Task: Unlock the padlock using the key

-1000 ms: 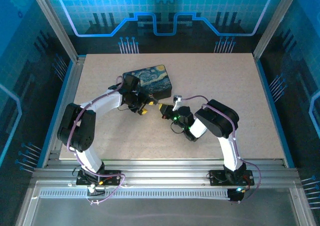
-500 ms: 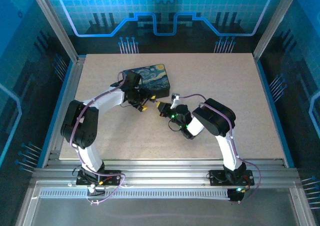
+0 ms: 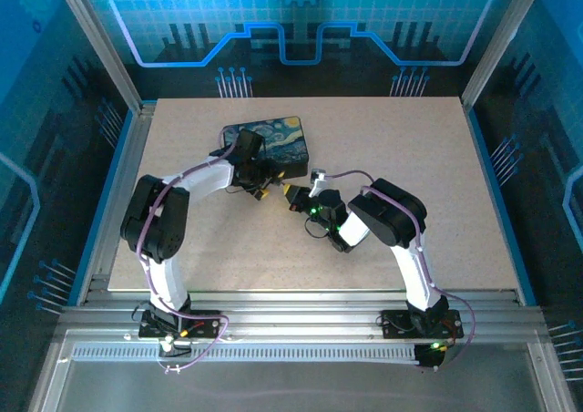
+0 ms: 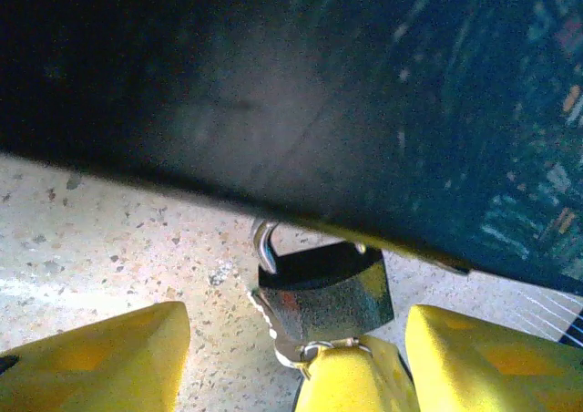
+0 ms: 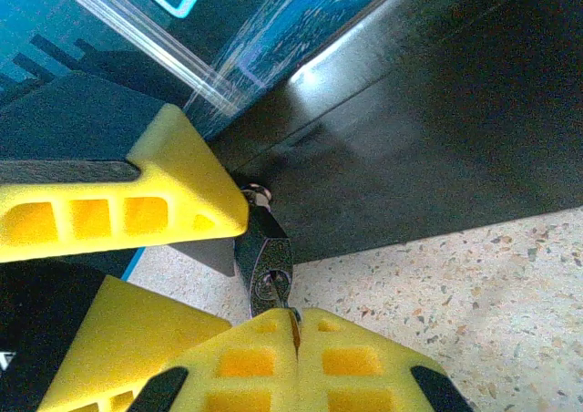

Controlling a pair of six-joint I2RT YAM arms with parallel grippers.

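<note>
Where top view blurs, right wrist shows key (image 5: 283, 308) at padlock (image 5: 264, 257).

1. The left arm (image 3: 182, 189) rises from its base, bends at the elbow and reaches forward, bringing its wrist in just left of the padlock (image 4: 328, 289).
2. The left gripper (image 4: 293, 357) has its jaws apart, with 1 yellow finger (image 4: 100, 357) on each side of the padlock.
3. The right arm (image 3: 392, 225) is folded sharply at the elbow, with its wrist held low just right of the padlock.
4. The right gripper (image 5: 293, 330) has its 2 fingertips pressed together on the key (image 5: 278, 301), at the padlock's keyhole end.
5. The 2 grippers face each other across the padlock. The right fingertips lie between the left fingers.
</note>
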